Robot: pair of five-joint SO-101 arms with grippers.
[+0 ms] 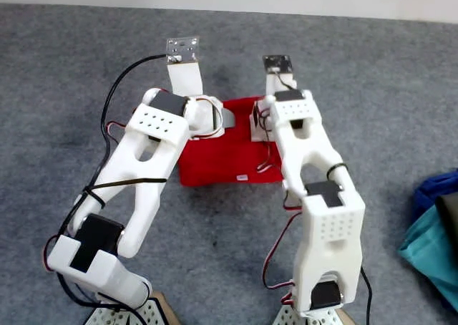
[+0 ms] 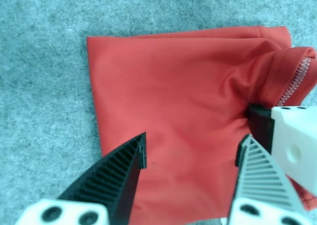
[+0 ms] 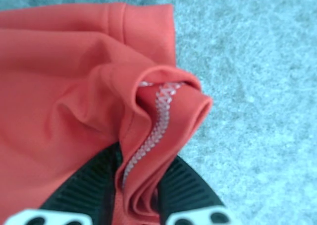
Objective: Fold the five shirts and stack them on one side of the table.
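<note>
Grey carpet (image 1: 64, 60), red shirt (image 1: 222, 164) part-hidden under arms (image 1: 325, 217), right pincer (image 3: 143, 158) gripping hem

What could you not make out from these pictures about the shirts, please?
High view: the arms cover part of the red shirt, so its fold is unclear.
High view: the blue and teal cloth is cut off by the edge; pieces uncountable.
Right wrist view: folds hide how many layers the right gripper pinches.

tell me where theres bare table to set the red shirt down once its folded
Widest bare table is left of the left arm, plus the strip between the right arm and the blue and teal shirts at the right edge. Crowded at the centre: both arms over the red shirt.
</note>
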